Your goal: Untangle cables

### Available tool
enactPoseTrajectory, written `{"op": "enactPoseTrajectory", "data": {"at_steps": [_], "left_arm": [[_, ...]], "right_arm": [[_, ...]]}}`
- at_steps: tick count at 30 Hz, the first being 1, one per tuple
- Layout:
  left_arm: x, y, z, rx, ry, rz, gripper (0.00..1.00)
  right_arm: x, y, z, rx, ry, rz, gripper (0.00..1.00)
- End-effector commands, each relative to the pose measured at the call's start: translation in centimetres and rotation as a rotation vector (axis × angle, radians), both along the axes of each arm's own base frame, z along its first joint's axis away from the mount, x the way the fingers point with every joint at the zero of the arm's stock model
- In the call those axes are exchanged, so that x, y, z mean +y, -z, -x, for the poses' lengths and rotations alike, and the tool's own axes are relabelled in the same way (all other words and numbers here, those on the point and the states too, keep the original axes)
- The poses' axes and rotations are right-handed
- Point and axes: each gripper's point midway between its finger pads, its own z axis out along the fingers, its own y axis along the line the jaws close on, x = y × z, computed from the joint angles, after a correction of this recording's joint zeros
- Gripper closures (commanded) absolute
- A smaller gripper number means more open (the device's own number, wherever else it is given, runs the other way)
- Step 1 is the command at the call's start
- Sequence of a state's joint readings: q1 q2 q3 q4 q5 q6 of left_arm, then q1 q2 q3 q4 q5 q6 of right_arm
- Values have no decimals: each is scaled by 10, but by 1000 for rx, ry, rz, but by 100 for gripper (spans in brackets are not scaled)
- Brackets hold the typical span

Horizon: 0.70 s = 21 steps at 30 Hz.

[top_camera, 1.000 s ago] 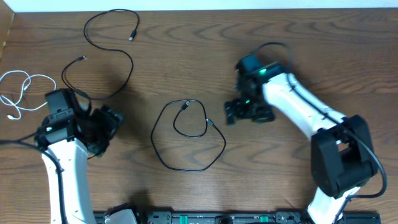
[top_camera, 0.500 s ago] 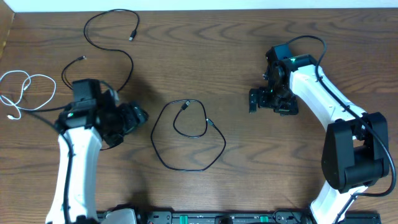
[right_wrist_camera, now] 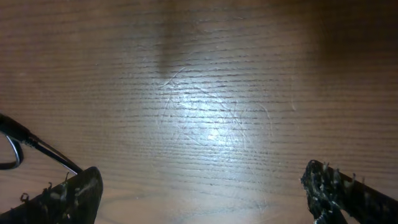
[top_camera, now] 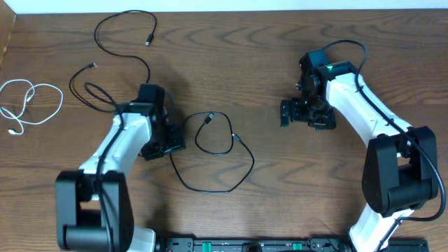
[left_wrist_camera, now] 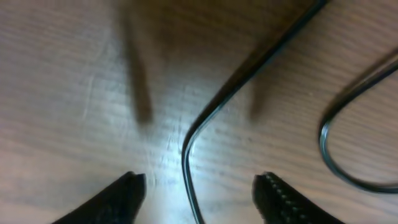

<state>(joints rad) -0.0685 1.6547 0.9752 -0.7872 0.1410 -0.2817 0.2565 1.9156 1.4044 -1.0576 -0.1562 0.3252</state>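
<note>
A black cable [top_camera: 225,187] lies in a double loop at the table's middle. My left gripper [top_camera: 175,142] is open, low over the loop's left edge. In the left wrist view the cable [left_wrist_camera: 189,163] runs between the two fingers [left_wrist_camera: 126,194] of the left gripper [left_wrist_camera: 199,198], held by neither. My right gripper [top_camera: 284,113] is open and empty to the right of the loop; in the right wrist view [right_wrist_camera: 205,190] only a cable end [right_wrist_camera: 22,138] shows at the left edge. A second black cable [top_camera: 120,43] lies at the back left. The white cable [top_camera: 31,105] lies bunched at the far left.
Thick black cords run along both robot arms. A dark rail [top_camera: 238,245] lines the table's front edge. A white wall strip [top_camera: 210,5] borders the back edge of the table.
My left arm has swung right, from near the white cable to the left edge of the middle loop. My right gripper moved right, away from the loop, then stayed still.
</note>
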Motion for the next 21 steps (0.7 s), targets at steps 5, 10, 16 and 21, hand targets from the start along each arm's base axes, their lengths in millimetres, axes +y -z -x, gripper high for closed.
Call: {"op": "enactPoseTrajectory", "data": {"at_steps": [5,10,16,21], "left_arm": [[4,26,0,45,21,-52,42],[4,30,1,56,21,-53,49],[4,33,3,56,21,-53,53],[5,40,11,68,21,-54,53]], "right_arm": [[-2,-3,1,-9,-4,6,1],[-2,-3,1,-9,-4,6,1],[-2,-3,1,-9,-4,6,1],[-2,-3,1,-9,-4,6,1]]}}
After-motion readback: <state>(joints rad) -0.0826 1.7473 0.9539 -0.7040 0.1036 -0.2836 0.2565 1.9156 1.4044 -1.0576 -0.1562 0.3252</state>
